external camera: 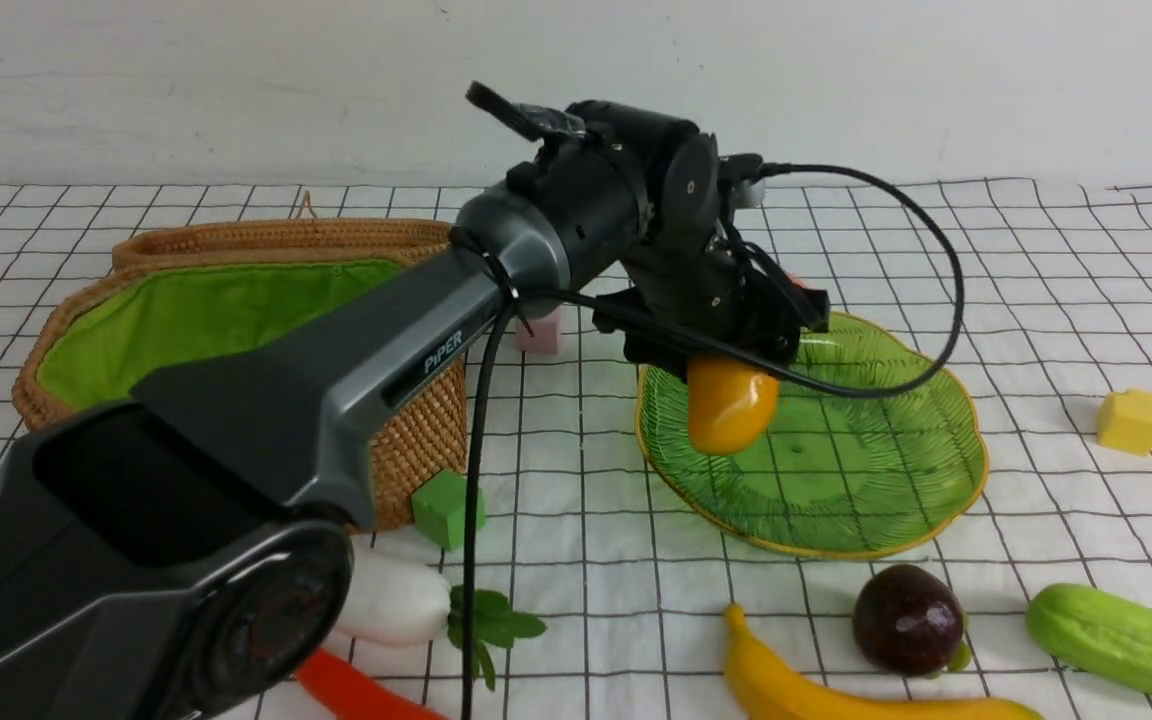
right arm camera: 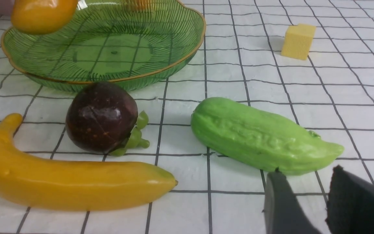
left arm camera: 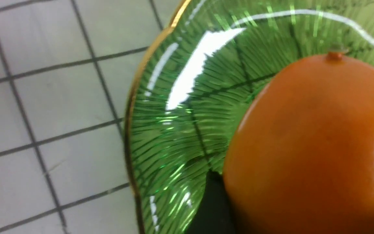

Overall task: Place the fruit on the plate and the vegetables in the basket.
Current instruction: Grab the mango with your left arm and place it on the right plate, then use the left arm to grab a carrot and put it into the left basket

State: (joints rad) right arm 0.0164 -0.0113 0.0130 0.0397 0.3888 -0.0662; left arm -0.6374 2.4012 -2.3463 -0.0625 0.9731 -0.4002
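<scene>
My left gripper (external camera: 729,362) is shut on the orange-yellow mango (external camera: 731,402), which hangs just above the left part of the green glass plate (external camera: 896,480). In the left wrist view the mango (left arm camera: 310,146) fills the right part of the frame over the ribbed plate (left arm camera: 174,136), with one dark finger (left arm camera: 211,204) beside it. The banana (right arm camera: 67,182), the dark purple fruit (right arm camera: 101,117) and the bumpy green gourd (right arm camera: 261,138) lie on the cloth in front of the plate (right arm camera: 109,55). My right gripper (right arm camera: 305,177) stands open and empty just short of the gourd. The radish (external camera: 396,603) and red chili (external camera: 356,690) lie near the wicker basket (external camera: 426,430).
A green foam cube (external camera: 446,508) sits against the basket's front corner. A pink cube (external camera: 539,335) is behind it and a yellow cube (external camera: 1131,420) stands right of the plate. The woven lid (external camera: 286,235) leans behind the basket. My left arm spans the basket's right side.
</scene>
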